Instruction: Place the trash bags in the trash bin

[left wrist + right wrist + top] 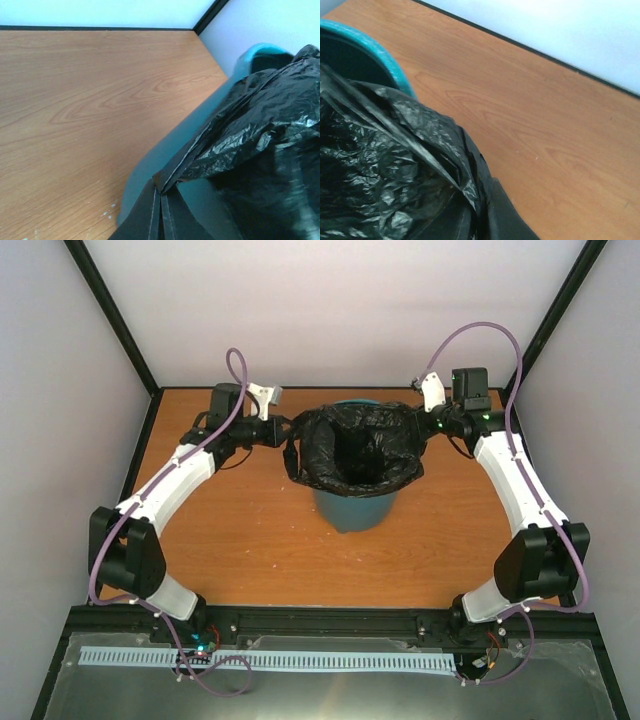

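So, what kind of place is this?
Probably a robot test cell: a wooden table boxed in by white walls, left arm and right arm bolted at its edge, teal trash bin.

Shows two matching arms, the left arm [170, 485] and the right arm [520, 480], each sheathed in smooth white shells along the long links. Carries bulky black housings [128, 552] at the joints, matt and rounded. Trails a thin purple cable [237, 365] off each wrist in a loop, then along the white links toward the bases [185, 605]. Bears a small white bracket [265, 395] at each wrist, plus a black box [472, 387] on the right one. Glows with tiny green lights [440, 425] near the right wrist. Sits bolted to a black rail [330, 625]. Ends, at the left end effector [161, 192], in dark matt fingers [145, 220] marked by a thin pale line.
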`<move>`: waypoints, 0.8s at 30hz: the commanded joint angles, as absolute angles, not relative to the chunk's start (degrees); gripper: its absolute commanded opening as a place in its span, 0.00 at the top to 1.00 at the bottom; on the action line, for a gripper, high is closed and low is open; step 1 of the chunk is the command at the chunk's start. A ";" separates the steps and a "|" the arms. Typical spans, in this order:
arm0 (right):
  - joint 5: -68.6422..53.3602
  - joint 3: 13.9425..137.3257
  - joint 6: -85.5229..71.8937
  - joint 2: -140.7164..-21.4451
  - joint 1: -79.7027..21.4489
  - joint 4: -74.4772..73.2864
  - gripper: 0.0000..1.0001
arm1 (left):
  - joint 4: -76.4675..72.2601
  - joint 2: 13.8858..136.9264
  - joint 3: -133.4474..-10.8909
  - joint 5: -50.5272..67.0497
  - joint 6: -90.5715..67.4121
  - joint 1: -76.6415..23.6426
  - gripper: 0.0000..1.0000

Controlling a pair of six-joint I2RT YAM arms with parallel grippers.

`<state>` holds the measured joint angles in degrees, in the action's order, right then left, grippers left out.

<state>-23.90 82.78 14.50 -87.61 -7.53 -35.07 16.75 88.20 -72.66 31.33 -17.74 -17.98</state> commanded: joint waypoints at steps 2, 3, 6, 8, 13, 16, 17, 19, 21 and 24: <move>-24.45 87.81 14.94 -86.29 -7.21 -41.51 0.75 | 12.13 85.97 -73.60 37.35 -19.18 -17.40 0.99; -24.29 88.90 14.89 -86.69 -7.02 -41.77 0.72 | 12.13 85.87 -73.61 38.12 -19.43 -17.40 0.99; -24.13 91.34 13.96 -88.50 -5.94 -42.10 0.70 | 10.28 85.72 -73.52 38.08 -19.85 -17.40 0.99; -24.19 91.64 13.28 -89.65 -5.10 -42.02 0.73 | 11.20 86.18 -73.75 36.15 -19.92 -17.40 0.99; -25.63 89.70 12.63 -92.02 -4.92 -40.90 0.84 | 13.54 88.04 -74.53 34.12 -20.74 -17.36 0.99; -26.52 89.54 12.31 -94.39 -4.92 -40.98 0.88 | 13.66 90.29 -75.55 33.33 -21.56 -17.36 0.99; -26.91 89.45 12.35 -95.26 -4.92 -41.33 0.88 | 14.20 91.22 -76.14 33.18 -21.61 -17.33 0.99; -27.73 89.37 12.83 -96.78 -4.92 -42.51 0.89 | 15.22 92.09 -76.12 32.61 -21.53 -17.34 0.99; -28.44 88.95 13.62 -97.90 -4.92 -43.73 0.88 | 15.38 91.71 -74.99 31.99 -21.68 -17.32 0.99; -29.22 87.59 14.12 -97.69 -4.92 -44.18 0.87 | 15.67 91.17 -73.56 31.20 -22.12 -17.35 0.99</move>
